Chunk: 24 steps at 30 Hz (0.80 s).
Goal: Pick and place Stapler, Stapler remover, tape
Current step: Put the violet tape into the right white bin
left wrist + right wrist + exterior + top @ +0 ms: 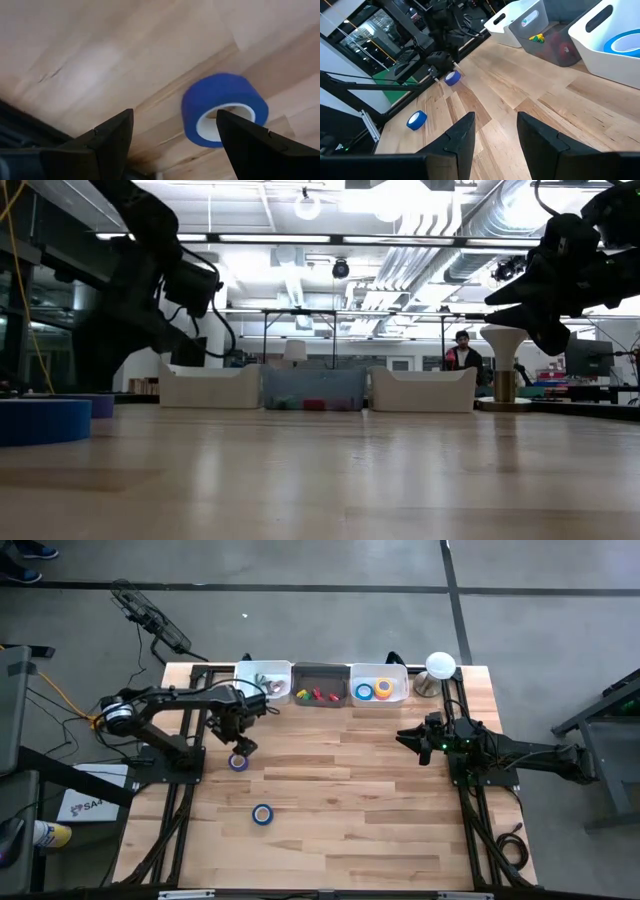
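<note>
Left gripper [238, 745] wide open, empty, hovering; purple tape roll [238, 762] on table just at its 6 o'clock.

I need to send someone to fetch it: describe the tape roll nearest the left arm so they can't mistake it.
Start at the row of three bins along the table's far edge and follow the left arm to its open tool. Lying flat on the bare wood just below it is a purple-blue tape roll. The other loose roll lies nearer the table's front, away from both arms.
</note>
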Each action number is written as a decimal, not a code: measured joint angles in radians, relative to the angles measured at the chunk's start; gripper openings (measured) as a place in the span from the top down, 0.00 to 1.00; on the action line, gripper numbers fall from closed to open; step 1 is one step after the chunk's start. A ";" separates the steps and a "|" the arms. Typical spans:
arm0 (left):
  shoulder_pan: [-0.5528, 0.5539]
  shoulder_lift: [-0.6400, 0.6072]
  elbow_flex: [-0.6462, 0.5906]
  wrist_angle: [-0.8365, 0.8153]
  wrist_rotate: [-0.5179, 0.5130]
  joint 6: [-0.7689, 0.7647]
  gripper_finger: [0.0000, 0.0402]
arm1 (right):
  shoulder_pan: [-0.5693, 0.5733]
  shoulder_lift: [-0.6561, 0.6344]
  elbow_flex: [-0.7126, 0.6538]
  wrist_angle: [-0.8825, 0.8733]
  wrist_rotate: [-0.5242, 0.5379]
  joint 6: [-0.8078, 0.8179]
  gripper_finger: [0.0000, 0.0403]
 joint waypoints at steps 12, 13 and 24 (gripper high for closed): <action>-0.018 -0.014 -0.039 0.061 0.034 0.075 0.30 | 0.000 0.000 0.000 0.000 0.000 0.000 0.66; -0.018 -0.014 -0.039 0.064 0.034 0.082 0.30 | 0.000 0.000 0.000 0.000 0.000 0.000 0.66; -0.018 -0.012 -0.052 0.108 0.033 0.092 0.30 | 0.000 0.000 0.000 0.015 -0.015 0.011 0.66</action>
